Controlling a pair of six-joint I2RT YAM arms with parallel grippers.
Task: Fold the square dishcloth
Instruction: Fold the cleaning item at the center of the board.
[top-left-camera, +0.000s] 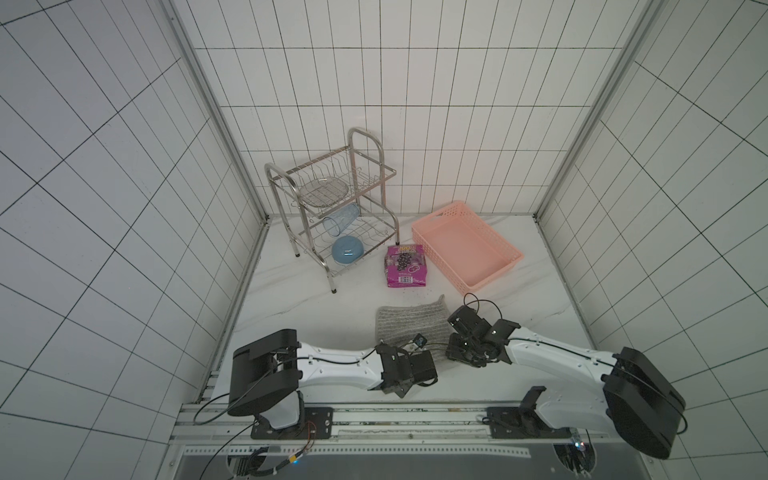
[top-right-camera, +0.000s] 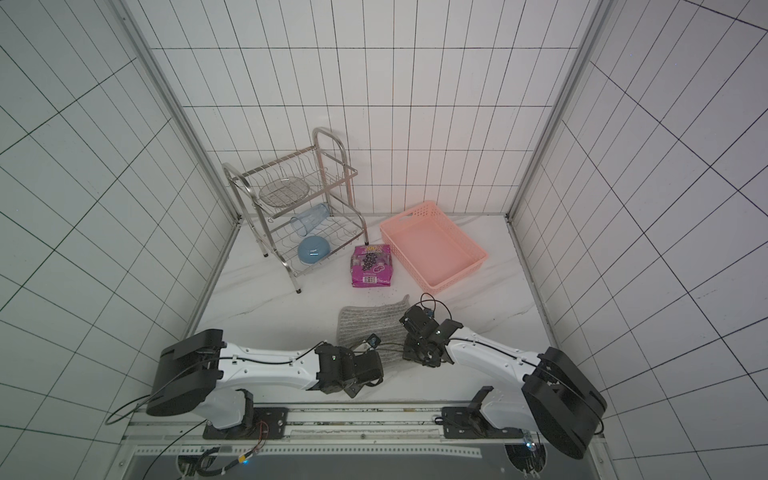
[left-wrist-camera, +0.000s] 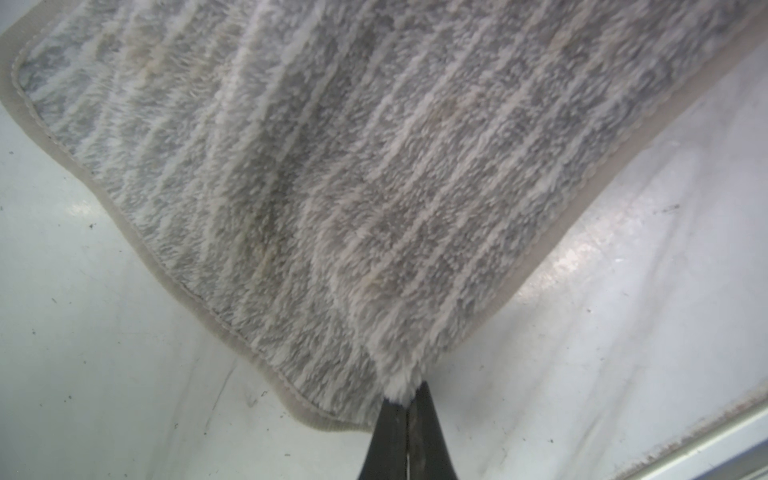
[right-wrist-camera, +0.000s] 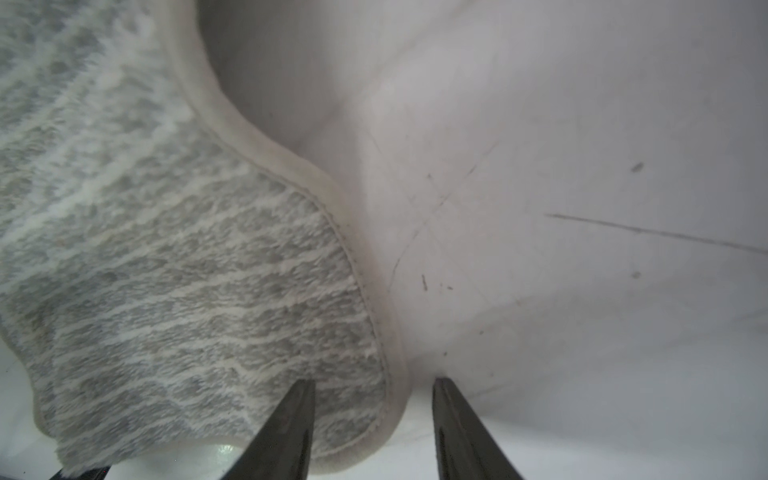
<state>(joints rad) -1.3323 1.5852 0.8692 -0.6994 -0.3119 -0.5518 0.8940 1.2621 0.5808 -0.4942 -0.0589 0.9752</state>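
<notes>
Jaws of the left gripper (left-wrist-camera: 409, 399) were clenched on the square dishcloth (top-left-camera: 411, 328) (near-centre, under both wrists); the right gripper's (right-wrist-camera: 374, 419) were parted astride its border. Farther off, a pink basket (top-left-camera: 494, 276) was seen.

White tiled walls (top-left-camera: 316, 75) enclose a white marbled tabletop (top-left-camera: 291, 299)

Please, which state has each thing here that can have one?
square dishcloth: unfolded, pinched at one spot.
left gripper: shut on the square dishcloth.
right gripper: open, fingers astride cloth edge.
pink basket: upright, empty.
blue cup: lying on its side.
blue bowl: upside down.
</notes>
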